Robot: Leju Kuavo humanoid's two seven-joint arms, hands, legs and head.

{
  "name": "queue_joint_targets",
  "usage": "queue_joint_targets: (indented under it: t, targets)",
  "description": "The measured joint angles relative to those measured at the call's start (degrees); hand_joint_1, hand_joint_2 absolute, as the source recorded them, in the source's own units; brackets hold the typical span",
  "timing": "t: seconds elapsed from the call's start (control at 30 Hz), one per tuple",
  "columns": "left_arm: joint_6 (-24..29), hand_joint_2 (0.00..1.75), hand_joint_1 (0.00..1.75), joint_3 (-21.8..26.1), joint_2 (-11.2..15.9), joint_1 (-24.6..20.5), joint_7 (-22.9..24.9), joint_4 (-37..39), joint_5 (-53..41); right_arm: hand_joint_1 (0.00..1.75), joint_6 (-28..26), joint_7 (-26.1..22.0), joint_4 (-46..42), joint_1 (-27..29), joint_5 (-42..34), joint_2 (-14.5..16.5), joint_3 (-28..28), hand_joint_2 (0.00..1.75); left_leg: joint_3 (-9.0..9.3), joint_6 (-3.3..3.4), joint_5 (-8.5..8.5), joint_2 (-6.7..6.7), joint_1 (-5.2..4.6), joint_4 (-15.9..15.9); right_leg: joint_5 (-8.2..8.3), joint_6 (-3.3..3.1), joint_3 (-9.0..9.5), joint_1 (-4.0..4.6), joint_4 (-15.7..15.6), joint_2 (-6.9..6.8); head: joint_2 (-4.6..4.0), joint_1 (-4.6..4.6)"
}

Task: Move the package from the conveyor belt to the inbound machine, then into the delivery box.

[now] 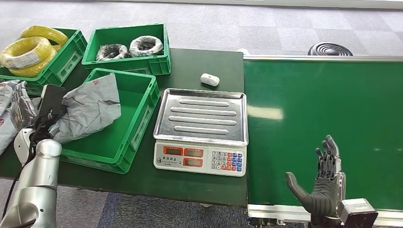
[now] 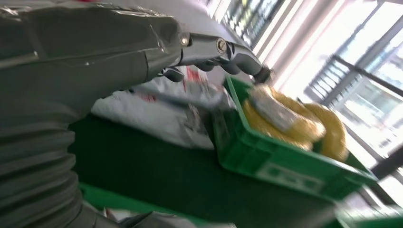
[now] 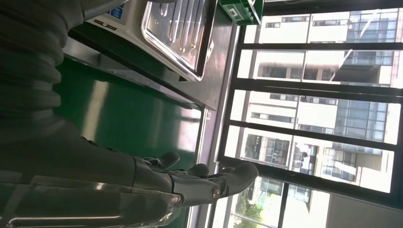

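On your right runs the broad green conveyor belt (image 1: pixel 323 128), with the dark green worktop (image 1: pixel 199 66) beside it. Next comes the green plastic delivery box (image 1: pixel 138 123), where the crumpled grey plastic mailer package (image 1: pixel 88 111) leans over the near-left wall. You'll see the left hand (image 1: pixel 47 111) at that package's edge (whether its fingers grip it, I cannot tell). Between box and belt sits the steel-topped weighing scale (image 1: pixel 202 130). Over the belt's near edge, your right hand (image 1: pixel 321 185) holds nothing, fingers (image 3: pixel 237 173) spread apart.
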Motion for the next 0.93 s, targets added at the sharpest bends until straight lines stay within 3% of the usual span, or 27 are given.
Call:
queue_joint_targets:
  t: [0.13, 0.43, 0.57, 0.8, 0.93]
  targets:
    - [-8.4, 1.75, 0.00, -0.2, -1.0, 2.3, -6.4, -5.8, 17.8, 0.00, 0.2, -0.2, 0.0, 0.3, -0.4, -0.2, -0.2, 1.75, -0.02, 0.00, -0.01, 0.05, -0.01, 0.0, 0.00, 0.00, -0.01, 0.00, 0.0, 0.06, 0.00, 0.02]
    - [-27.0, 1.75, 0.00, -4.8, 0.5, 6.5, -4.5, -19.5, 35.3, 0.00, 1.6, -0.4, 0.3, 0.6, -0.7, -0.4, -1.8, 1.75, -0.08, 0.00, -0.02, 0.01, -0.02, 0.0, -0.01, 0.00, -0.02, -0.01, 0.0, 0.03, 0.00, 0.01]
    - [-29.3, 1.75, 0.00, -6.4, 1.8, 7.8, -5.7, -24.5, 39.6, 0.00, 2.4, -0.4, 0.4, 0.6, -0.7, -0.3, -2.5, 1.75, -0.06, 0.00, -0.02, 0.02, -0.02, 0.0, -0.01, 0.00, -0.02, -0.01, 0.0, 0.04, 0.00, 0.00]
    - [-28.6, 1.75, 0.00, -8.5, 2.9, 13.3, -6.6, -32.4, 42.0, 0.00, 3.4, -0.2, 0.4, 0.6, 0.1, -0.2, -3.2, 1.75, -0.06, -0.01, -0.03, 0.02, -0.02, 0.0, -0.01, 0.00, -0.02, -0.01, 0.0, 0.04, 0.00, 0.01]
    - [-26.4, 1.75, 0.00, -8.6, 2.5, 17.0, -12.9, -36.7, 46.4, 0.00, 4.3, -0.1, 0.4, 0.7, -0.3, -0.2, -3.4, 1.75, -0.07, -0.01, -0.06, 0.05, -0.02, 0.0, -0.01, 0.00, -0.01, -0.02, 0.0, 0.06, 0.00, 0.00]
